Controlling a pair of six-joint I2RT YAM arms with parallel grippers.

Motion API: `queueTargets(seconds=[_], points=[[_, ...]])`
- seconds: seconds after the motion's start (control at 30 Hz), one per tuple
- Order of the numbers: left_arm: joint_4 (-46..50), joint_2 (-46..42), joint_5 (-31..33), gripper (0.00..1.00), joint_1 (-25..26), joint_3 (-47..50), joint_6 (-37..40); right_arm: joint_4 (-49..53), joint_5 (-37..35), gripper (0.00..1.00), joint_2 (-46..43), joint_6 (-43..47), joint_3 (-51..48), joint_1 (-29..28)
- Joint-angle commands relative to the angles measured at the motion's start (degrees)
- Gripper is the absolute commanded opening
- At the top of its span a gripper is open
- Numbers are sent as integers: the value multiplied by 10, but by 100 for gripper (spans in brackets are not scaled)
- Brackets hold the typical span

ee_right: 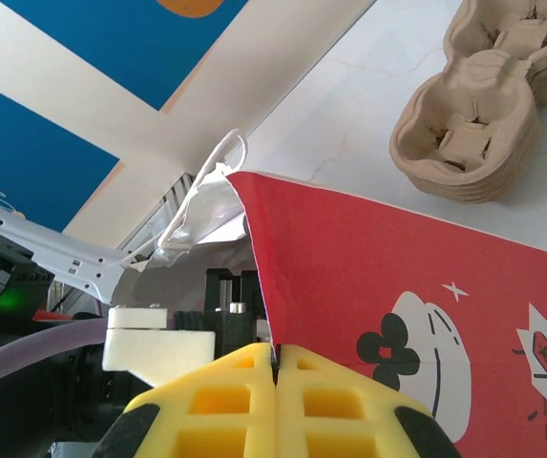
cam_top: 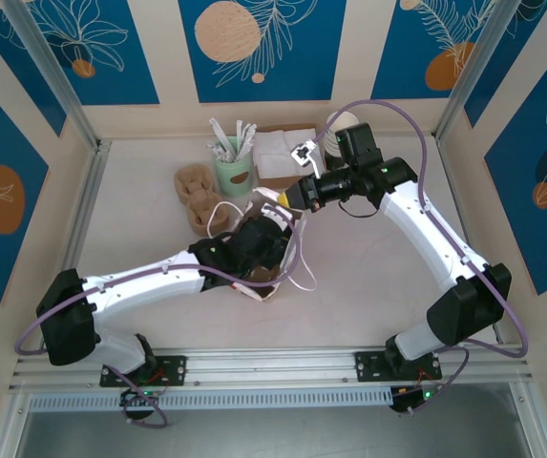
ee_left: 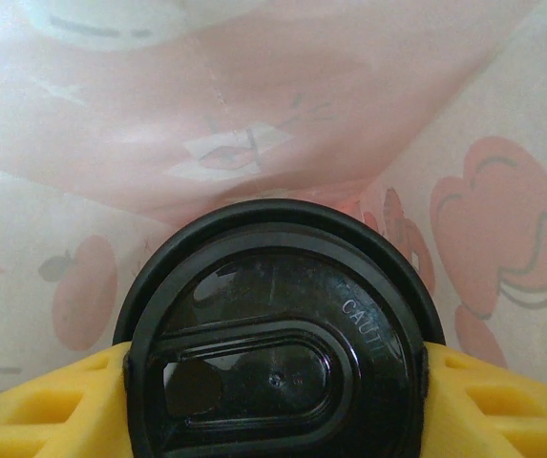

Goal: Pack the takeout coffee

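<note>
Black-lidded takeout coffee (ee_left: 283, 286) sits inside the red bag (ee_right: 397, 277), grasped by the left gripper (ee_left: 275, 382).
Its yellow fingers (ee_left: 44, 405) press against both sides of the lid's rim, and the bag's pale printed inner wall rises behind the cup. The right gripper (ee_right: 275, 367) is clenched tight on the bag's upper edge, above the table (ee_right: 349, 86). A stack of pulp cup carriers (ee_right: 483, 124) lies beyond.
</note>
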State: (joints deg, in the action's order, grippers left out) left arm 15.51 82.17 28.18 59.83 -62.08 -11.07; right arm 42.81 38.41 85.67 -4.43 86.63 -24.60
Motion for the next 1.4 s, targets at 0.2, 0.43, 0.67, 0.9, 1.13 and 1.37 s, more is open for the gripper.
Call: queueTargets(seconds=[0.2,0.43,0.67,0.9,1.13,1.37], points=[[24,-10,2,57,4,1,-25,-11,20,0,-21,14,-8,-11],[41,-16,8,57,4,0,-31,-10,17,0,-21,17,-7,-11],[52,-26,3,57,5,7,-39,-8,13,0,-24,21,-6,-11],[57,-23,-7,57,5,9,-40,-11,10,0,-27,17,-10,-11],[57,1,-22,58,4,4,-40,-17,6,0,-31,13,-18,-13],[76,37,-41,58,2,-27,-45,-28,4,0,-36,9,-34,-10]])
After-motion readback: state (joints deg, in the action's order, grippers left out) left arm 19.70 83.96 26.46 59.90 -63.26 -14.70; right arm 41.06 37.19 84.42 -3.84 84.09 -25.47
